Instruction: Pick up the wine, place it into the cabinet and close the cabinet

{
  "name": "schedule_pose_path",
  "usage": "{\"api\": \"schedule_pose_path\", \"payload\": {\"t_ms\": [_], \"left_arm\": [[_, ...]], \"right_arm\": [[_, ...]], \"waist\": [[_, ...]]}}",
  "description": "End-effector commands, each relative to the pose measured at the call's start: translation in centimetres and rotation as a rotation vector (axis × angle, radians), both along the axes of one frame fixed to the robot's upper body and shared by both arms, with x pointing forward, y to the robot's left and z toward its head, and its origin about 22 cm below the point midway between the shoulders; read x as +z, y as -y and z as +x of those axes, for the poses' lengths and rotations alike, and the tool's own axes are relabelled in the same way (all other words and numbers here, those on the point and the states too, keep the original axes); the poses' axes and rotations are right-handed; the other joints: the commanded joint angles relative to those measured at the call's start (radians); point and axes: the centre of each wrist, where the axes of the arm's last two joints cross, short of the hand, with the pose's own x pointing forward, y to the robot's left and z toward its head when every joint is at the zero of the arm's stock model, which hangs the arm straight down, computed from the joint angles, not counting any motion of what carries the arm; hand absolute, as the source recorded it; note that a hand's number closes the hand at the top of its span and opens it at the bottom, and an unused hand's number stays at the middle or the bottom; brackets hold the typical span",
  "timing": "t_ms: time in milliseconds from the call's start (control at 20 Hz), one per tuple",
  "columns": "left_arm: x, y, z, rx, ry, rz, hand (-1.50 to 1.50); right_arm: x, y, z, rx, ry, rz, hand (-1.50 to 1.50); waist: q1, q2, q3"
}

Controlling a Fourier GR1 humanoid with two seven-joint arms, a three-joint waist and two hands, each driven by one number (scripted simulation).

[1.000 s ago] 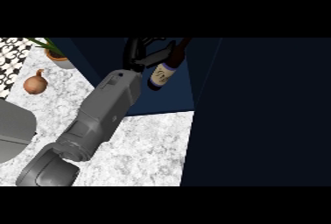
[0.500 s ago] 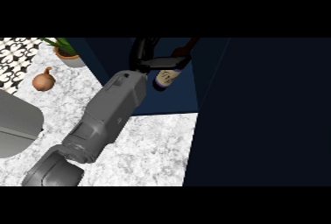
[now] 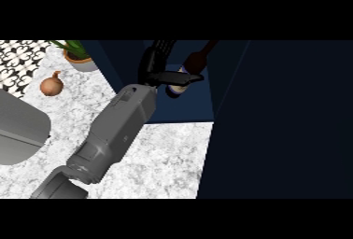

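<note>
The wine bottle [image 3: 194,60] is dark with a pale label and leans with its neck toward the upper right, inside the open dark-blue cabinet [image 3: 180,108]. My left hand [image 3: 153,70] has opened off it, the thumb in front of the label and the fingers straightened out to the bottle's left. The grey forearm runs up to it from the lower left, over the marble counter [image 3: 158,163]. Whether the bottle's base rests on the cabinet floor cannot be told, because the hand hides it. The right hand does not show.
A wide dark panel [image 3: 276,121], the cabinet's door or side, fills the right half. An onion [image 3: 51,84] and a potted plant [image 3: 77,58] stand at the back left. A large grey rounded object [image 3: 17,126] sits at the left edge.
The onion and plant now show a little further right in the view. The hand has let go of the bottle in the cabinet, and the bottle's neck now leans further toward the upper right.
</note>
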Motion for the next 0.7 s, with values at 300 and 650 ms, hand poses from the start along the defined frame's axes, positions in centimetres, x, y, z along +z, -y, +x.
{"api": "schedule_pose_path", "payload": {"t_ms": [300,650], "left_arm": [[-3.1,0.2,-4.1,-0.096,-0.041,-0.073,-1.50],[-5.4,-0.4,-8.6,-0.130,-0.074,-0.112,-1.50]], "right_arm": [[3.1,0.1,-2.3,0.024,-0.022,0.106,-1.50],[4.0,0.5,-2.4,-0.003,-0.021,0.109,-1.50]], "waist": [[0.026,-0.008,0.001],[0.055,-0.010,0.001]]}}
